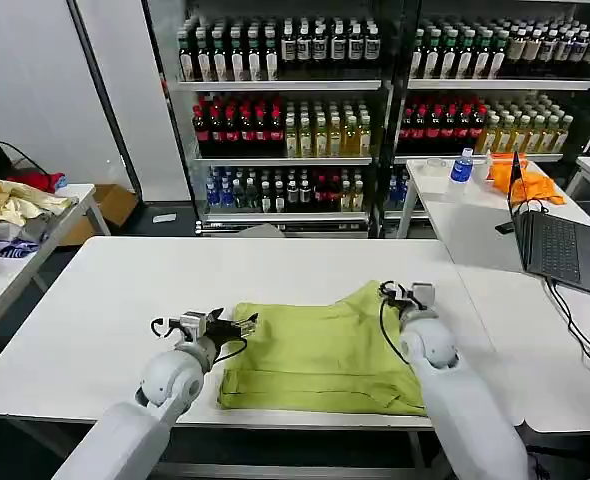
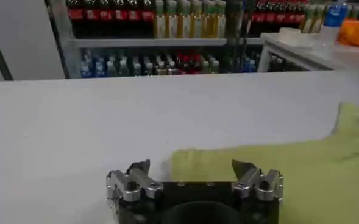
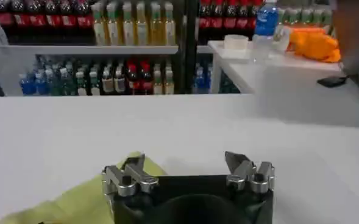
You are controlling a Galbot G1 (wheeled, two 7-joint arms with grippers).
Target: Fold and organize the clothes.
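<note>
Your left gripper (image 1: 247,323) gapes wide at the T-shirt's (image 1: 320,350) far-left corner; your right gripper (image 1: 395,291), also wide, stands over its far-right corner. Bare surface (image 1: 125,290) lies beyond both.

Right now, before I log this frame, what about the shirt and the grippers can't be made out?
- Lime T-shirt: head view, near right corner hidden by the right arm; neck label not visible.
- Left gripper: left wrist view, open, shirt cut off by the frame edge.
- Right gripper: right wrist view, open, its body hides the cloth beneath.
</note>
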